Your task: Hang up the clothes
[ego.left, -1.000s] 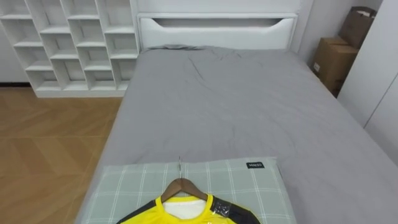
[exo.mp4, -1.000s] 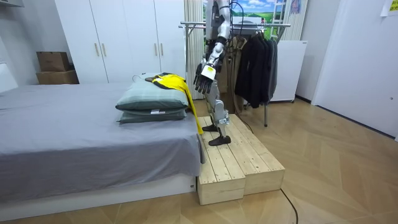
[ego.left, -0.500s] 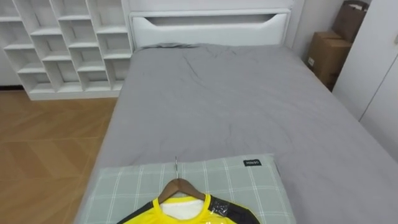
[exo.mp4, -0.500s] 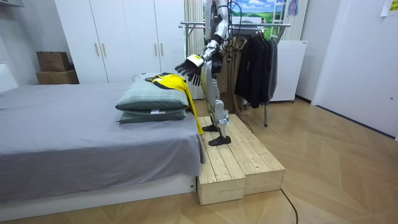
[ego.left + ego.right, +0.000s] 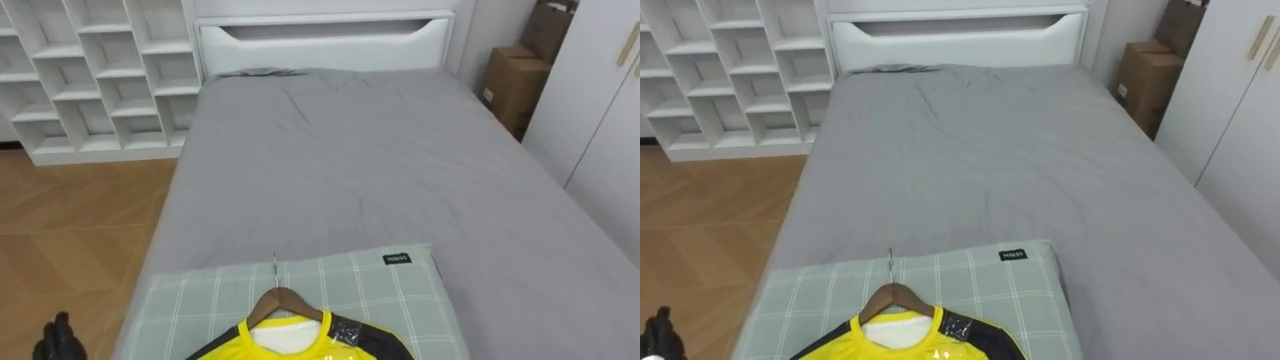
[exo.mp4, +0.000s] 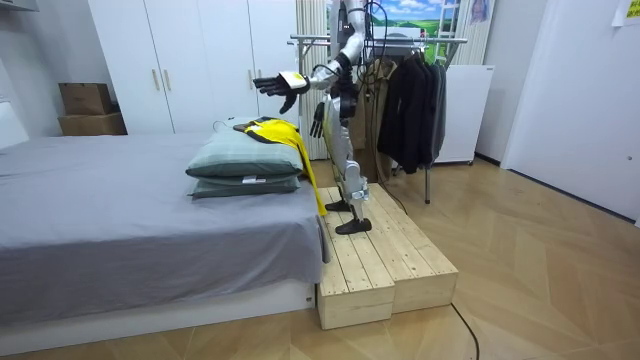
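Grey bed [image 5: 350, 170] down the middle of the room, and at its foot the green-checked pillow [image 5: 400, 295], top of a stack of 2. On that pillow lies the yellow shirt [image 5: 290, 345], threaded on a wooden hanger [image 5: 285, 300] whose hook points up the pillow toward the headboard [image 5: 320, 45]. Shirt and hanger haven't budged. The robot stands on the wooden platform [image 6: 385, 260] just behind the pillow, with the clothes rack [image 6: 400, 42] at its back.

Here's the change: the left hand [image 6: 278, 84] was down near the hip 1 second ago and halfway up 0.5 seconds ago. Now it is stretched out level, higher than the pillow and off its left side, touching nothing. Its fingers [image 5: 58, 335] are straight and close together, and the dark tips have just come into the head camera's lower left, beyond the pillow's left edge. The right hand [image 6: 318, 120] hangs by the robot's hip, behind the pillow, fingers loose and straight, holding nothing. The head view has drifted a little too, which is the camera's own move.
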Motion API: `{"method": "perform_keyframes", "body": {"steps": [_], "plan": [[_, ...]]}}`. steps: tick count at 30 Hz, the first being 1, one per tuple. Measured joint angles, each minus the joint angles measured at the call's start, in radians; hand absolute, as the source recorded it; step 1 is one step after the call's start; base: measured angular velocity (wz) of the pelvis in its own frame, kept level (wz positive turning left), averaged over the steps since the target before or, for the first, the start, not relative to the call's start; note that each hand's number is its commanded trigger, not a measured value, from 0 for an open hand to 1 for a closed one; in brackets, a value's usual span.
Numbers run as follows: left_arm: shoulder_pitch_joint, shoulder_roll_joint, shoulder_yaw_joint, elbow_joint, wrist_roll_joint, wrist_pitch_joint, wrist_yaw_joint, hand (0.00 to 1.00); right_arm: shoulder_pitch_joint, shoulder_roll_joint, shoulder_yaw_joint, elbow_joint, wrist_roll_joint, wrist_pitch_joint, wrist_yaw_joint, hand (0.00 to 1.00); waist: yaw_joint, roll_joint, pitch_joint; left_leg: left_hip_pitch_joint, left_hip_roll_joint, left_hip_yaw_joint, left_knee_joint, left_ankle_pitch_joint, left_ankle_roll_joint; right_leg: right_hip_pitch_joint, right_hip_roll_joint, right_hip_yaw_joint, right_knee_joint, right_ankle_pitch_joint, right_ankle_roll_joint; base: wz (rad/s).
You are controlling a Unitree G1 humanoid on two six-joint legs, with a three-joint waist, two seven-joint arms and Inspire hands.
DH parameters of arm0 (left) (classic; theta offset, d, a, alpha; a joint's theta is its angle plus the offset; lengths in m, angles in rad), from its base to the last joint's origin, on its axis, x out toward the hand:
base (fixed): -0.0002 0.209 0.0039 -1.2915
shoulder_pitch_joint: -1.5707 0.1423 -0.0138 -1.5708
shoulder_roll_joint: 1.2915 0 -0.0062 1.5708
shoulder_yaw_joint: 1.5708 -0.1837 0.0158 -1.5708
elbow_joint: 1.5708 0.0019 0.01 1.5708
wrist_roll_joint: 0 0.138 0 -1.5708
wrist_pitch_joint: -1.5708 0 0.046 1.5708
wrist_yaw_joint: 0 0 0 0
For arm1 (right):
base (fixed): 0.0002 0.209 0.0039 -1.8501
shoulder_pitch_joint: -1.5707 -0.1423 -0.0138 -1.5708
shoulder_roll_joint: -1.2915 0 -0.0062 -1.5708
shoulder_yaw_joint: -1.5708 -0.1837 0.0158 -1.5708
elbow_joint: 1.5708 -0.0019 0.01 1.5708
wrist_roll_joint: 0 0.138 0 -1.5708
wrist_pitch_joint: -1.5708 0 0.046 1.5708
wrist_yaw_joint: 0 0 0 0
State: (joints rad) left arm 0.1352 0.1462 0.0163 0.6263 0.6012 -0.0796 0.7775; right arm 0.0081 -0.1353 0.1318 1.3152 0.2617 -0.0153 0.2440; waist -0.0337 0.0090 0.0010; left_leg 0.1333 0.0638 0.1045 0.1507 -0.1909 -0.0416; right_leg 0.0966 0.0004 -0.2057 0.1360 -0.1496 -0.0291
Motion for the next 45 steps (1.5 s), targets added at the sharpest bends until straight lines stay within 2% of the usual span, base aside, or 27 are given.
{"method": "perform_keyframes", "body": {"steps": [5,14,21,33,45], "plan": [[-0.001,0.004,-0.039,-0.014,0.059,0.0,-0.027,0.0,-0.006,0.0,0.0,0.0,-0.006,-0.002,0.0,0.0,-0.017,0.0,0.0004,0.001,0.0,0.001,0.0,0.0,0.0,-0.001,0.0,0.007,0.0,0.001,0.001,-0.02],[-0.003,0.02,-0.119,-0.061,0.116,-0.002,-0.053,0.0,-0.006,-0.008,0.0,-0.001,-0.005,-0.009,0.0,0.0,-0.019,0.009,0.0042,0.004,-0.001,0.003,0.0,0.0,0.0,-0.001,0.0,0.008,-0.001,0.001,0.002,0.0],[-0.003,0.022,-0.121,-0.06,0.128,-0.009,-0.053,0.0,-0.004,-0.02,0.001,-0.003,-0.002,-0.017,0.0,0.0,-0.02,0.021,0.0064,0.009,-0.001,0.003,0.0,0.0,0.0,0.001,0.0,0.01,-0.001,0.001,0.002,0.0],[-0.002,0.027,-0.12,-0.05,0.267,-0.007,-0.051,0.0,0.015,-0.021,0.001,-0.034,0.004,-0.017,-0.002,0.0,-0.018,0.015,0.0034,0.016,-0.001,0.006,-0.006,0.0,0.0,0.0,0.002,0.02,0.001,0.002,0.002,-0.02],[-0.017,0.027,-0.12,0.051,0.307,0.01,-0.076,0.0,0.016,-0.022,0.001,-0.032,0.003,-0.017,0.0,0.0,-0.024,0.014,0.0043,0.019,-0.005,0.002,-0.007,0.0,0.0,0.003,0.0,0.031,-0.001,0.007,0.007,-0.02]]}}
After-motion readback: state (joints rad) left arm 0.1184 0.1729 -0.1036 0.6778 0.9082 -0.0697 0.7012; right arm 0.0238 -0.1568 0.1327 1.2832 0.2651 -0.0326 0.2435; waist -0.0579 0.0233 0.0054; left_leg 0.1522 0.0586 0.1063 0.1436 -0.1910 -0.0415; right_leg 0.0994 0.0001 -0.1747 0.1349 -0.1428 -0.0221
